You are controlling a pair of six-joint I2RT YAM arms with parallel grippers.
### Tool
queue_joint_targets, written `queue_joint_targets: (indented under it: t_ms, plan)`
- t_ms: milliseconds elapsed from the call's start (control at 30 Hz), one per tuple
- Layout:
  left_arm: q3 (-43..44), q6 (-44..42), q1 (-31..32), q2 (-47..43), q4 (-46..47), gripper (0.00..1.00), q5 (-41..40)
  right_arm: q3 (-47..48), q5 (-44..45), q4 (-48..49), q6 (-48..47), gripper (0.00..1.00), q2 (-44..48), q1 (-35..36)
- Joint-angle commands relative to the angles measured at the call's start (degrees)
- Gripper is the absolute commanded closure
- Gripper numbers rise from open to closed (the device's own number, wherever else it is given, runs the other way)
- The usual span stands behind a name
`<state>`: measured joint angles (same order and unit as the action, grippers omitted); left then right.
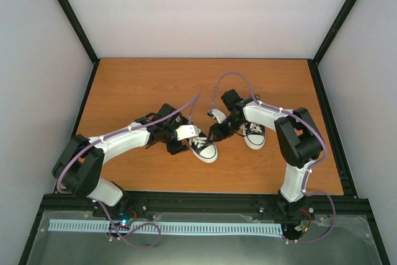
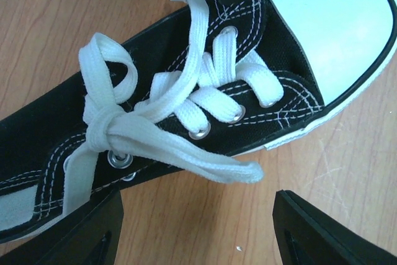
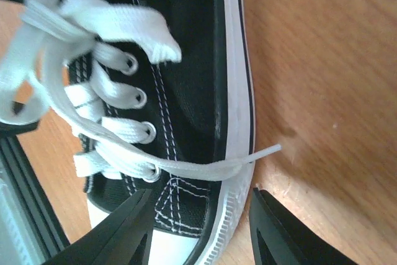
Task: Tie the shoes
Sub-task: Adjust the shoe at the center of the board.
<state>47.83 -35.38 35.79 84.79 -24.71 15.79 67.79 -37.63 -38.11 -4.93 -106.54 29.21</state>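
From above, the nearer shoe (image 1: pixel 204 149) is lying on the table (image 1: pixel 136 91) between both grippers, the other shoe (image 1: pixel 254 136) partly under the right arm; finger gaps are hiding there; the left wrist view is showing a looped knot (image 2: pixel 102 125) in the laces (image 2: pixel 205 85), the left gripper (image 2: pixel 198 231) standing partly open at the shoe's edge, gripping nothing; the right wrist view is showing a loose lace end (image 3: pixel 248 159) trailing across the sole (image 3: pixel 236 91), the right gripper (image 3: pixel 201 234) gaping astride that rim, grasping nothing.
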Motion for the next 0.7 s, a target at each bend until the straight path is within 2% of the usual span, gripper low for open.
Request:
queue_joint_targets:
  t_ms: [0, 267, 433, 500, 600, 667]
  plan:
    - [0.63, 0.54, 0.33, -1.27, -1.96, 0.31, -0.51, -1.09, 4.19, -0.85, 0.1, 0.56, -1.08, 2.99]
    - [1.57, 0.62, 0.33, -2.03, -5.58, 0.26, 0.57, -3.8, -0.91, 1.4, 0.87, 0.57, 0.89, 6.27]
    - [1.97, 1.78, 0.33, -1.5, -3.53, 0.25, 0.31, -3.01, -2.53, -0.51, -3.29, 0.56, 3.35, 5.63]
    - [3.07, 2.06, 0.33, -1.2, -1.97, 0.27, 0.39, -1.8, -3.93, -2.0, -5.6, 0.55, 4.98, 3.38]
    - [4.2, 1.58, 0.33, -0.74, -2.21, 0.37, 2.16, -0.22, -7.29, -3.25, -8.39, 0.53, 5.92, -0.1]
    - [4.07, 1.58, 0.33, -0.09, -1.68, 0.42, 1.49, 0.86, -5.66, -1.52, -8.28, 0.52, 4.62, -0.72]
